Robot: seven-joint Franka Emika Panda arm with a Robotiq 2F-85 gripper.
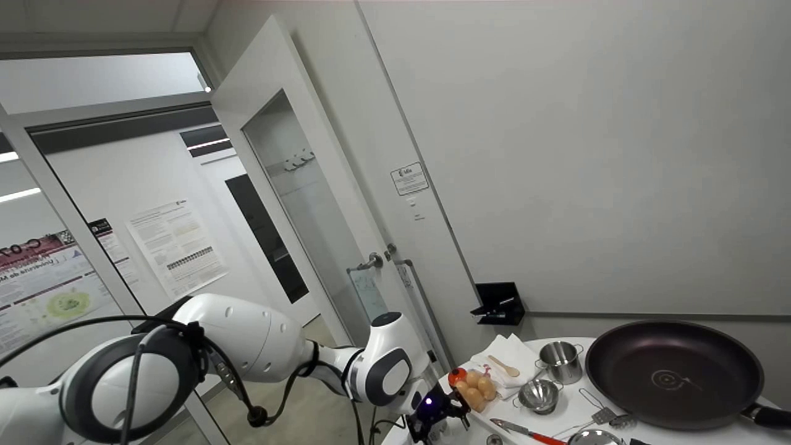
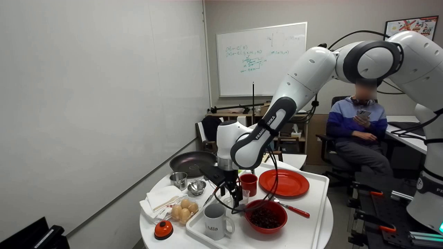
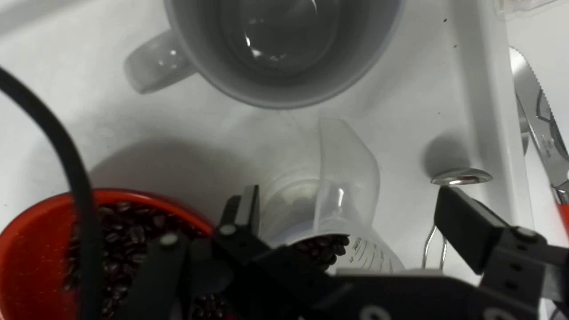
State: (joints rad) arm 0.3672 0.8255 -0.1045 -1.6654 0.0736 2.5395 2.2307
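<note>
Gripper (image 3: 347,208), one: spread wide about clear measuring cup (image 3: 338,191), beans (image 3: 323,249) inside. Even clearance is advised; red bowl (image 3: 33,253), just beside measuring cup, to be left unbumped.

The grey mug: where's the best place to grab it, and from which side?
Probably by its handle, coming down from above: the mug stands upright and the handle juts out sideways, offering a slim part to pinch.
</note>
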